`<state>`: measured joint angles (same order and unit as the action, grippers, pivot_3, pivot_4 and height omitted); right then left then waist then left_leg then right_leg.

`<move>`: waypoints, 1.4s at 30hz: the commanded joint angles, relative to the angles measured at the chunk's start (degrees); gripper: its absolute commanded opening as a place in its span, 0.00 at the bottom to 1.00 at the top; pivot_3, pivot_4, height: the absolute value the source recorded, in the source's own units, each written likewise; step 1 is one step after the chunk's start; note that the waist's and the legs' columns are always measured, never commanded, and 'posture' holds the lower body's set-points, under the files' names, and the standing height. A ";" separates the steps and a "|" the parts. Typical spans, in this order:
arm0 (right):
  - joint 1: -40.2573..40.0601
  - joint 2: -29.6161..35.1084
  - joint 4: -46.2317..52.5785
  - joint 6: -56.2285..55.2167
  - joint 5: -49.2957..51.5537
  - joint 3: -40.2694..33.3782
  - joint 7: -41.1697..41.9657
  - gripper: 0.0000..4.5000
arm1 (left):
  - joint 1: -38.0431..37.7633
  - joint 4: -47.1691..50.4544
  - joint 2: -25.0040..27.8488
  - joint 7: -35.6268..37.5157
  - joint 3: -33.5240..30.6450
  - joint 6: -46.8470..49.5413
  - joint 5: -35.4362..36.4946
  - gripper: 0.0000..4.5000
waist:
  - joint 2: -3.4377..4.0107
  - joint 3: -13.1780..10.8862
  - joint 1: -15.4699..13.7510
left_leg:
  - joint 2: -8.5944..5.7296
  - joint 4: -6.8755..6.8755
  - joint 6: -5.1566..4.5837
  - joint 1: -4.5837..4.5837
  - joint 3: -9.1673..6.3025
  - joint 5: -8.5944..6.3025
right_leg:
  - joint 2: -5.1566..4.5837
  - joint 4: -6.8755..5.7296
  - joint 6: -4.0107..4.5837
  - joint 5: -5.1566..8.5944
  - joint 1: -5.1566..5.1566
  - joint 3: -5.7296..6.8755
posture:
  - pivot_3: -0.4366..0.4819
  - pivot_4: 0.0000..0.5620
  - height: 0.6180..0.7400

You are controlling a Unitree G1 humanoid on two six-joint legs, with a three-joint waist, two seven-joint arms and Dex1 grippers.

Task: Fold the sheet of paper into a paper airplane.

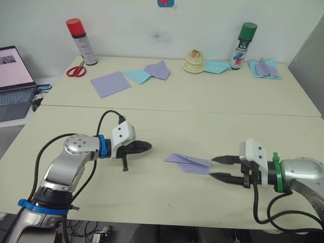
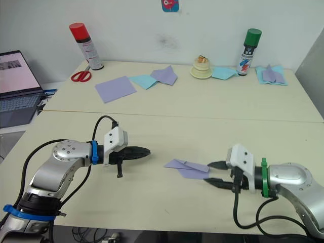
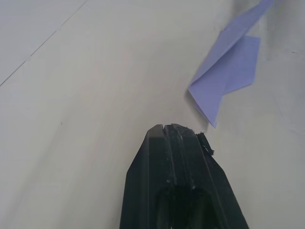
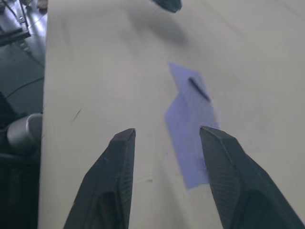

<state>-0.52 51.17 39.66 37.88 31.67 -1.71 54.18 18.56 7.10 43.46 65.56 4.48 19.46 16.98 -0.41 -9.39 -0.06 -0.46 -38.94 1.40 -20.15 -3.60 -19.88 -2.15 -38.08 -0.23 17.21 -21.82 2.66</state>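
Note:
The sheet of paper [image 1: 188, 161] is a small pointed lavender folded shape lying flat on the near table, between my two grippers. It also lies ahead of the fingers in the left wrist view [image 3: 228, 76] and the right wrist view [image 4: 190, 124]. My left gripper [image 1: 147, 147] is shut and empty, hovering a short way left of the paper's pointed end. My right gripper [image 1: 218, 167] is open just right of the paper, one finger above the other, nothing between them.
On the far table lie a lavender sheet [image 1: 111, 83], light-blue and lavender folded pieces [image 1: 152, 72], red scissors [image 1: 76, 70], two spray cans [image 1: 81, 41] [image 1: 242, 45], a small stacked object [image 1: 194, 62] and more folded paper [image 1: 264, 68]. A laptop [image 1: 12, 83] stands at far left.

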 commanded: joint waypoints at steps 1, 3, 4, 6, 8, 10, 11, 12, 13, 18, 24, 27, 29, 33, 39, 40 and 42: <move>0.15 -0.06 2.15 -1.24 -1.18 3.23 0.05 0.45 | -0.69 3.96 1.43 0.88 -1.60 0.01 1.72 0.00 | 0.00 0.00 0.01 | 0.00 -0.01 0.00 0.00 0.00 0.00 | 0.00 -0.01 0.00 0.00 0.00 0.00 | 0.48 0.27 0.81; 0.65 -0.79 1.97 -1.49 -2.42 5.69 -0.62 0.45 | -1.06 4.73 2.00 1.45 -1.54 0.29 2.10 0.00 | -0.01 0.00 0.01 | 0.00 -0.02 0.00 0.00 0.00 0.00 | 0.00 -0.01 0.00 0.00 0.01 0.00 | 0.48 0.27 0.81; 1.21 -1.75 1.69 -1.81 -3.30 7.23 -1.45 0.45 | -1.26 5.19 2.36 1.83 -1.49 0.33 2.25 0.00 | -0.04 -0.02 0.03 | 0.00 -0.02 0.00 0.00 0.00 0.00 | 0.00 -0.01 0.00 0.00 0.01 0.00 | 0.48 0.27 0.81; 2.88 -4.76 0.12 -2.69 -5.61 9.71 -4.18 0.45 | -1.60 5.79 3.21 2.54 -1.17 -0.34 1.90 0.00 | -0.05 -0.03 0.10 | 0.00 -0.02 0.01 0.01 -0.02 0.00 | 0.01 -0.03 0.00 0.00 0.00 0.03 | 0.48 0.27 0.81; 4.68 -7.23 -1.84 -3.16 -7.90 11.12 -6.62 0.45 | -1.77 5.99 3.43 2.56 -1.08 -0.61 1.81 0.00 | -0.05 -0.03 0.12 | 0.00 -0.02 0.01 0.02 -0.01 0.01 | 0.01 -0.04 0.00 0.00 0.00 0.02 | 0.48 0.27 0.81; 6.61 -8.82 -3.67 -3.53 -9.53 12.26 -7.81 0.45 | -1.71 5.99 3.23 2.42 -1.13 -0.43 1.95 0.00 | -0.05 -0.03 0.11 | -0.01 -0.04 0.02 0.01 -0.01 0.01 | 0.01 -0.04 0.00 0.00 0.00 0.02 | 0.48 0.27 0.81; 7.83 -9.60 -4.78 -3.56 -10.55 12.93 -8.54 0.45 | -1.65 5.90 3.08 2.33 -1.08 -0.42 1.87 0.00 | -0.06 -0.04 0.12 | -0.01 -0.05 0.02 0.01 -0.01 0.01 | 0.01 -0.04 0.00 0.00 0.00 0.02 | 0.48 0.27 0.81; 8.68 -10.11 -5.57 -3.59 -11.28 13.39 -8.98 0.45 | -1.58 5.83 2.97 2.27 -1.03 -0.42 1.80 0.00 | -0.06 -0.03 0.12 | -0.01 -0.05 0.03 0.01 -0.01 0.02 | 0.01 -0.03 0.00 0.00 0.00 0.02 | 0.48 0.27 0.81; 9.76 -10.71 -7.00 -3.99 -12.55 14.24 -9.40 0.45 | -1.52 5.69 2.76 2.08 -0.90 -0.62 1.57 0.00 | -0.06 -0.03 0.12 | -0.01 -0.06 0.04 0.01 -0.01 0.02 | 0.01 -0.04 0.00 0.00 0.00 0.02 | 0.48 0.27 0.81; 13.84 -12.49 -13.46 -6.73 -16.69 16.04 -9.71 0.45 | -1.53 5.69 2.09 1.24 -0.88 -0.61 1.49 0.00 | -0.05 -0.03 0.12 | -0.01 -0.05 0.05 0.00 -0.01 0.03 | 0.01 -0.04 0.00 0.00 -0.01 0.02 | 0.48 0.27 0.81; 16.48 -14.19 -18.88 -10.07 -19.67 17.48 -8.71 0.45 | -2.17 5.59 2.01 0.58 -1.01 -0.79 1.47 0.00 | -0.05 -0.03 0.16 | -0.01 -0.06 0.05 -0.01 0.01 0.03 | 0.01 -0.08 0.00 0.00 -0.04 0.02 | 0.48 0.27 0.81; 17.61 -15.06 -21.65 -12.14 -21.36 18.52 -8.12 0.45 | -2.28 5.39 1.89 0.49 -0.91 -1.02 1.36 0.00 | -0.05 -0.03 0.17 | -0.01 -0.07 0.05 -0.01 0.02 0.03 | 0.01 -0.11 0.00 0.00 -0.06 0.02 | 0.48 0.27 0.81; 18.30 -15.52 -23.97 -14.48 -22.99 19.74 -7.45 0.45 | -2.31 5.27 1.79 0.42 -0.78 -1.18 1.25 0.00 | -0.05 -0.03 0.16 | -0.01 -0.08 0.05 -0.02 0.04 0.03 | 0.01 -0.13 0.00 0.00 -0.08 0.00 | 0.48 0.27 0.81; 19.37 -16.11 -28.53 -20.10 -26.35 22.08 -5.66 0.45 | -2.31 5.07 1.85 0.43 -0.65 -1.55 1.05 0.00 | -0.05 -0.03 0.17 | -0.01 -0.09 0.05 -0.03 0.06 0.03 | 0.01 -0.15 0.00 0.00 -0.11 0.00 | 0.48 0.27 0.81; 19.04 -16.54 -33.47 -29.80 -29.88 23.79 -3.58 0.45 | -2.83 5.05 2.08 0.25 -0.63 -2.03 0.89 0.00 | -0.06 -0.03 0.19 | 0.00 -0.25 0.05 -0.19 0.27 0.03 | -0.01 -0.55 0.00 0.00 -0.45 -0.17 | 0.48 0.27 0.81; 18.95 -16.88 -34.07 -30.33 -30.00 23.62 -3.70 0.45 | -2.99 5.13 2.13 0.24 -0.67 -2.04 0.91 0.00 | -0.06 -0.03 0.24 | 0.00 -0.30 0.05 -0.20 0.26 0.03 | -0.01 -0.61 0.00 0.00 -0.44 -0.17 | 0.48 0.27 0.81; 18.74 -17.71 -35.13 -31.14 -29.72 23.08 -3.89 0.45 | -3.35 5.29 2.25 0.25 -0.76 -2.10 0.91 0.00 | -0.06 -0.03 0.36 | -0.03 -0.35 0.05 -0.21 0.14 0.04 | -0.02 -0.70 0.00 0.00 -0.36 -0.08 | 0.48 0.27 0.81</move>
<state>18.67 33.99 4.95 7.97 2.26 21.59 49.95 15.30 11.20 45.23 65.80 4.40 18.26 17.75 -0.47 -9.42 0.29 -0.48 -39.34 1.45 -20.35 -3.49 -19.84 -2.17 -38.83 -0.22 17.21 -22.17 2.62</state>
